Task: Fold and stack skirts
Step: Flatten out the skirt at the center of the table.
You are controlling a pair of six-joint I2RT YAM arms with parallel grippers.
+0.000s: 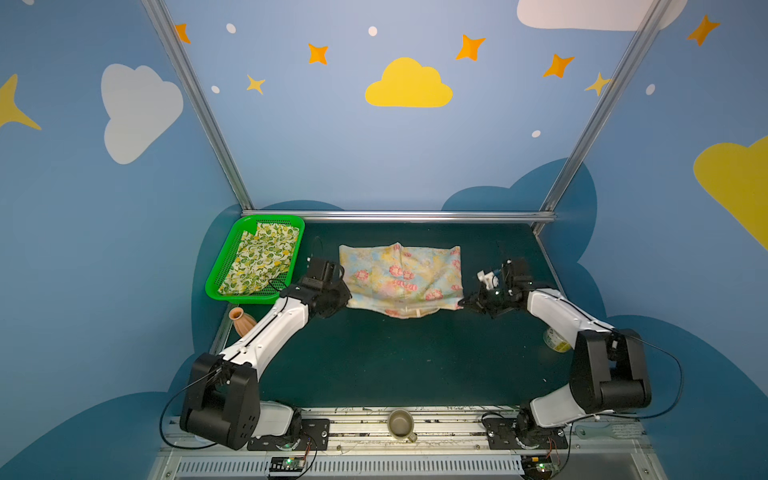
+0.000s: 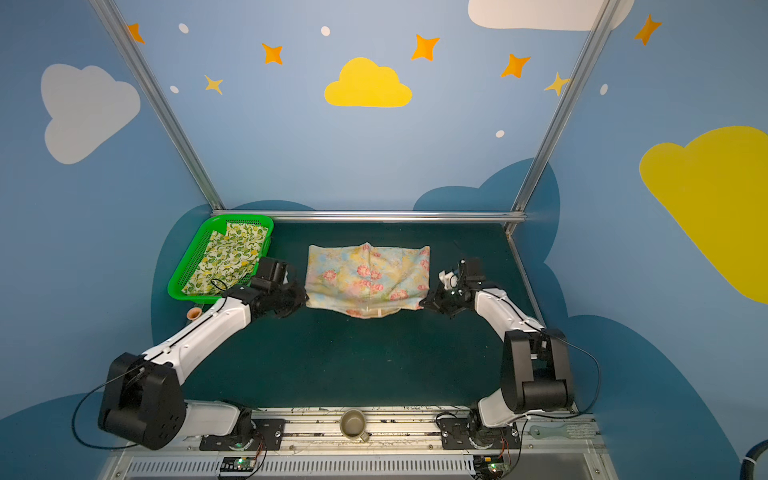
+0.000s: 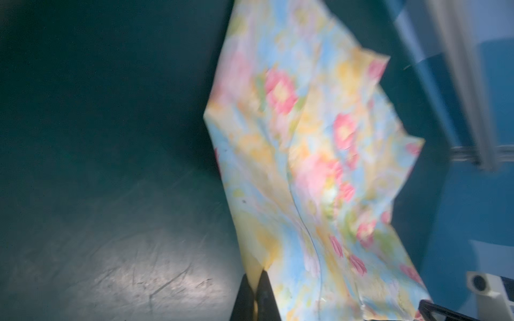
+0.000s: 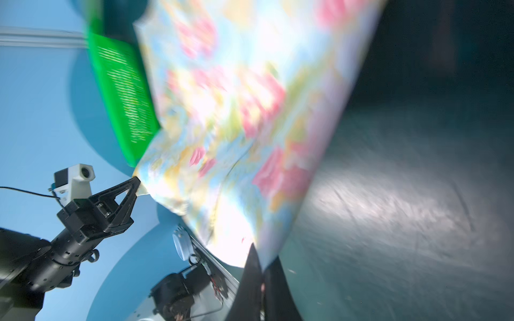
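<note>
The pale yellow skirt with pink flowers (image 1: 401,280) (image 2: 368,278) lies spread at the middle of the dark green table. My left gripper (image 1: 347,301) (image 3: 257,278) is shut on its near left corner, and the cloth rises from between the black fingertips. My right gripper (image 1: 463,305) (image 4: 260,264) is shut on the near right corner. Between the two held corners the near edge sags. The right wrist view also shows the left gripper (image 4: 136,186) pinching its corner. The lemon-print skirt (image 1: 259,264) (image 2: 226,257) lies folded in the basket at the back left.
The green mesh basket (image 1: 224,257) (image 4: 122,91) stands just to the left of my left gripper. A terracotta vase (image 1: 243,322) is by the left arm and a can (image 1: 557,340) by the right arm. A mug (image 1: 401,424) sits on the front rail. A metal bar (image 1: 399,216) runs along the back.
</note>
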